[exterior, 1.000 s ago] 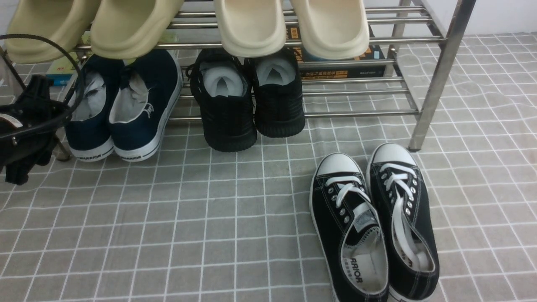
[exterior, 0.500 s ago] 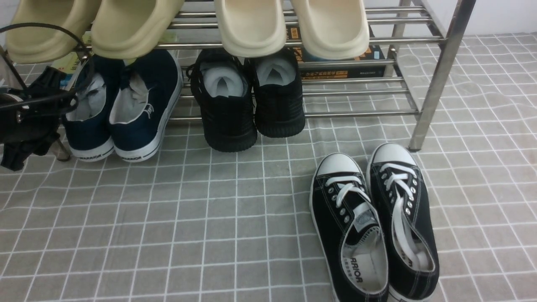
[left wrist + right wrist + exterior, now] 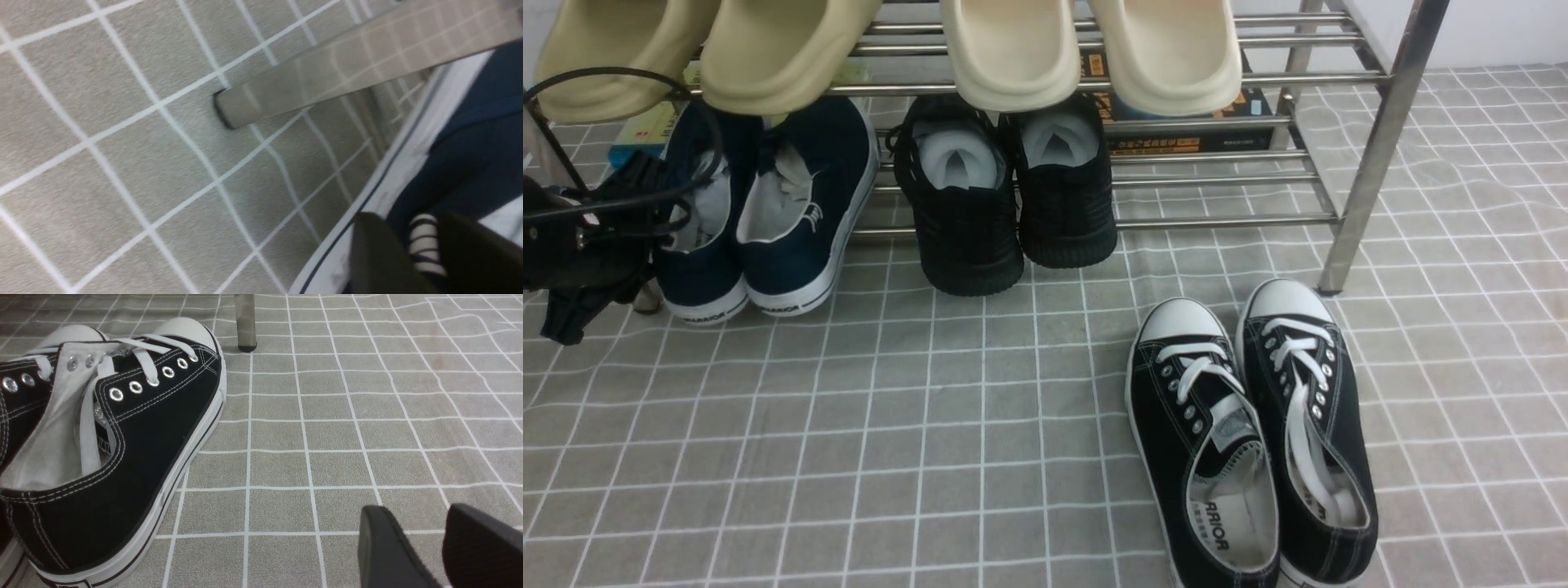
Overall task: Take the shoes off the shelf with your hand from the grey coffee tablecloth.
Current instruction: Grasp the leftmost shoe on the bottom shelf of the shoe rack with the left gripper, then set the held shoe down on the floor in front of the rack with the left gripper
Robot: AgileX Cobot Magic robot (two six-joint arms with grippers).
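Jaws on the left arm [image 3: 416, 232] have a modest gap between them, with striped trim of the outer navy slip-on [image 3: 698, 282] showing in it; whether they've bitten on the canvas, I can't tell. Over on the right arm, the jaws [image 3: 419, 516] stand apart with nothing in them. Both navy shoes sit on the lower tier of the steel rack [image 3: 1225, 220], toward ten o'clock in the front view, the inner slip-on [image 3: 796, 269] right alongside.

What worries me is the grip: if it has only a bit of soft edge, the shoe could twist or slip free when pulled. Tug it sideways and its partner may get dragged along. Lift too soon, and it could knock the olive clog [image 3: 772, 61] overhead; the rack leg [image 3: 278, 90] is near enough to be bumped as well. I'd also watch that looping cable [image 3: 629, 200], which could snag on a rod. Coming down, the shoe might rumple the gridded cloth [image 3: 931, 457]. The laced sneakers [image 3: 1307, 425] at four o'clock seem safely away.

Hard to see: the finger ends are blurred up close, the cable crosses the outer shoe's opening, both navy toes run back under the clogs, and the arm is cut off at nine o'clock.
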